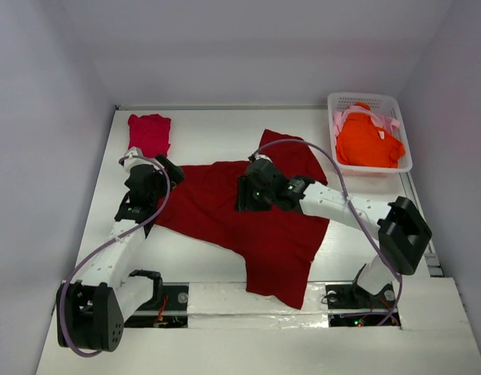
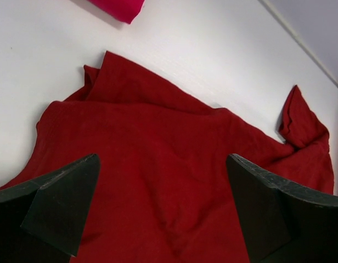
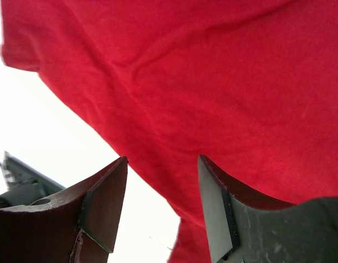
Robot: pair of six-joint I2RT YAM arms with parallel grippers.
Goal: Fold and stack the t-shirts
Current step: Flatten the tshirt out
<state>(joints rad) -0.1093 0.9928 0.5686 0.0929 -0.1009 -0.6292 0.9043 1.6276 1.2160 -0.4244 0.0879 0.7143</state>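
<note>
Folding of the dark red t-shirt (image 1: pixel 248 223) appears pending: the left end effector (image 2: pixel 163 203) is spread wide, the right end effector (image 3: pixel 161 203) is half-spread, both are empty, and the next move probably calls for pinching its 9 o'clock edge.

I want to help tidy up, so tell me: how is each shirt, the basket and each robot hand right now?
dark red t-shirt: spread on the table, wrinkled, not folded.
crimson-pink t-shirt: folded, at the table's far left.
orange t-shirt: crumpled in the basket.
pale pink t-shirt: in the basket, mostly hidden by the orange one.
basket: upright, holding two shirts.
left gripper: open, holding nothing.
right gripper: half open, holding nothing.
</note>
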